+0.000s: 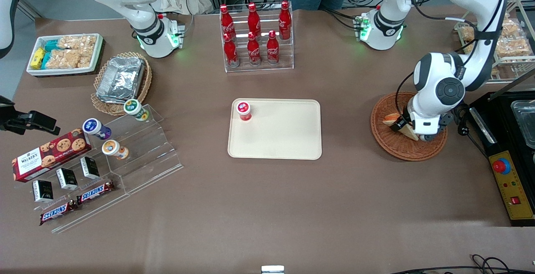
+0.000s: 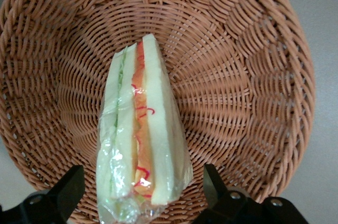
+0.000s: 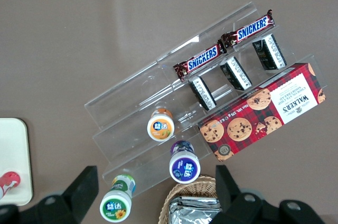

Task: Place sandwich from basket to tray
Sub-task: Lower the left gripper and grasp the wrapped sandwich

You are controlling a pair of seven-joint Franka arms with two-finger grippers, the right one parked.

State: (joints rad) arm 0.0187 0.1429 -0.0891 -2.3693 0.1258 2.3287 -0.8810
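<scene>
Straddling sandwich (image 2: 141,134) in basket (image 2: 248,76): gripper (image 2: 142,192) fingers (image 2: 67,187) wide.

L arm: bent, reaching down | gripper (image 2: 142,195): low, pointing down | jaws: spread wide

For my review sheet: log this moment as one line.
stage: grasp approach | gripper: open, straddling sandwich | sandwich: in basket | tray: no sandwich
</scene>
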